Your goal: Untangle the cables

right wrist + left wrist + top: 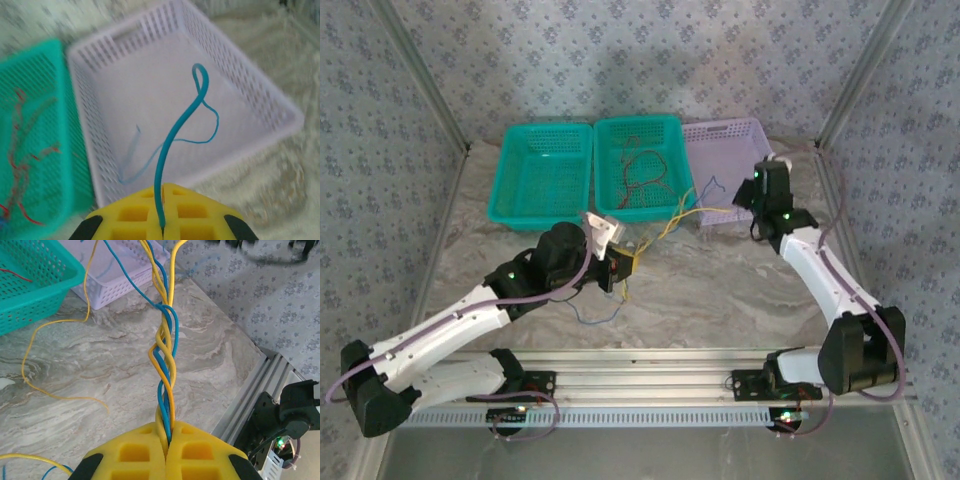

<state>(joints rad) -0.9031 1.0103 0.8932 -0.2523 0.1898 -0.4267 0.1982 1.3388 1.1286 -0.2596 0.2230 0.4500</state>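
Jaws pressed shut, both arms: left gripper (pixel 166 444) pinches twisted yellow-blue cables (pixel 165 355), long axis straight up-frame; right gripper (pixel 162 229) pinches blue cable (pixel 171 137).

Three mesh baskets stand on the counter (pixel 720 290): the left teal basket (pixel 548 127), the middle teal basket (pixel 638 121) and one lilac basket (pixel 725 125). There are two end effectors, the left end effector (pixel 166 442) and the right end effector (pixel 162 227). The cables (pixel 165 365) come in three colours, red strands (pixel 15 275), yellow strands (pixel 171 290) and blue strands (pixel 160 185), each too tangled to count.
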